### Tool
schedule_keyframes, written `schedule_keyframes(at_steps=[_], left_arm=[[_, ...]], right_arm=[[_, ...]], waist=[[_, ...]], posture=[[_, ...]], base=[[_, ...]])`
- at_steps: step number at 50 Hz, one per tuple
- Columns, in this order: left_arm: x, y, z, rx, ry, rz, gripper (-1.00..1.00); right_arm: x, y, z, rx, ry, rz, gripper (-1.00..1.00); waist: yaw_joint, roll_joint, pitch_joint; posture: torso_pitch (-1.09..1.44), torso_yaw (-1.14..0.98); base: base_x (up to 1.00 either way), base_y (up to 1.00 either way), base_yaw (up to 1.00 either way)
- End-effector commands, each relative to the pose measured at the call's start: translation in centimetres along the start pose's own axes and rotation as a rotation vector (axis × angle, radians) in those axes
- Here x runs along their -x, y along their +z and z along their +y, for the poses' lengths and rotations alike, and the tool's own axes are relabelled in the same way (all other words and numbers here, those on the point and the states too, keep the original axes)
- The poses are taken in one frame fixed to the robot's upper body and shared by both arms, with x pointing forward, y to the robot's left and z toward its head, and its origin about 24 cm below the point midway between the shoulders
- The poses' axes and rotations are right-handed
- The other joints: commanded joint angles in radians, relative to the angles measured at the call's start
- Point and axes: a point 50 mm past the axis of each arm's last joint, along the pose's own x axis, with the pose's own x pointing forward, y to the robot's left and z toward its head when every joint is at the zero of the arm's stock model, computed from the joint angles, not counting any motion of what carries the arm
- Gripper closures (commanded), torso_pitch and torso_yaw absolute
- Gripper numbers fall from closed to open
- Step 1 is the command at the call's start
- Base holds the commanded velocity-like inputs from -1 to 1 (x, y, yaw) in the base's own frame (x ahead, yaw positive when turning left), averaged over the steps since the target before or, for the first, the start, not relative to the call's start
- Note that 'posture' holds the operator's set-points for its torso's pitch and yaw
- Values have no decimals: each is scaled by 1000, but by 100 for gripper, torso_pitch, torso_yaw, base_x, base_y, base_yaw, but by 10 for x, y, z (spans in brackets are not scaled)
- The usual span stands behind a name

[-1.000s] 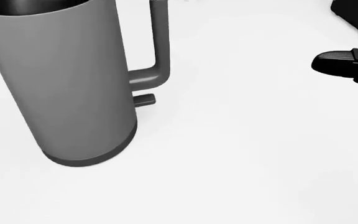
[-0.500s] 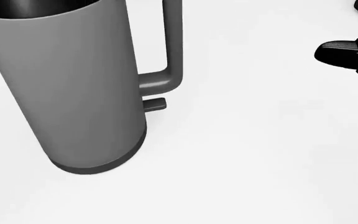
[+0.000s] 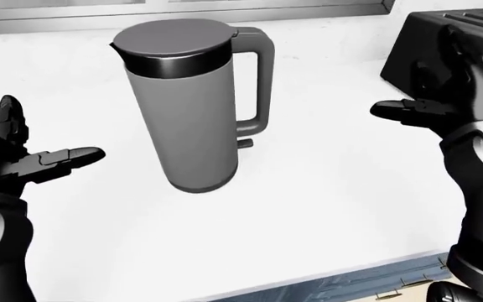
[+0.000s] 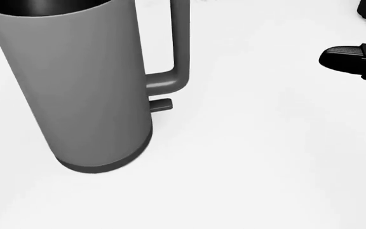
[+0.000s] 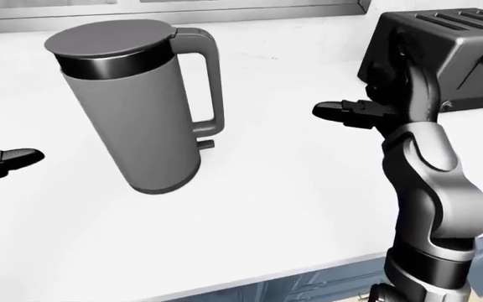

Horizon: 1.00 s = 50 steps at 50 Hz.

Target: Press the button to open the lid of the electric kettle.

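Currently electric kettle (image 3: 193,107) lid (image 3: 172,36) is down, button unpressed; left robot hand (image 3: 23,157) and right robot hand (image 3: 443,100) hover open, well apart from it on the worktop (image 3: 325,201).

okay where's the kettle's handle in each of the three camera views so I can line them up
Left-eye view: the handle is right of the kettle body, upper centre.
Right-eye view: handle again right of the body, upper left of centre.
Head view: only its lower part shows, top centre, cut by the top edge.
Shared landmark: the small tab at the kettle's side just under the handle.
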Motion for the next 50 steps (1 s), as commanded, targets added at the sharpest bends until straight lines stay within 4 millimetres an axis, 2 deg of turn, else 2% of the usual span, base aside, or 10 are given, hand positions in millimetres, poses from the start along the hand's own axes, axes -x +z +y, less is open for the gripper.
schedule_keyframes(at_steps=[1, 15, 34, 40, 50], left_arm=[[1, 18, -1, -14, -4, -95, -100], [1, 23, -3, -1, -16, -105, -100], [2, 25, -4, 9, -20, -120, -100], [1, 25, -4, 10, -17, -126, -100], [1, 25, -6, 0, -16, -115, -100]], right_arm=[[2, 20, 1, 5, 5, -96, -100], [2, 21, 1, 4, 6, -97, -100], [2, 21, 1, 3, 7, -96, -100], [1, 19, 1, -1, 4, -96, -100], [-3, 12, 4, 43, -4, -76, -100]], waist=[[0, 2, -25], [2, 3, -109], [8, 5, -239], [10, 4, -255], [11, 4, -260]], posture=[[-9, 0], [-21, 0], [-33, 0], [-33, 0], [-33, 0]], base=[[0, 0, 0], [0, 0, 0], [0, 0, 0], [0, 0, 0], [0, 0, 0]])
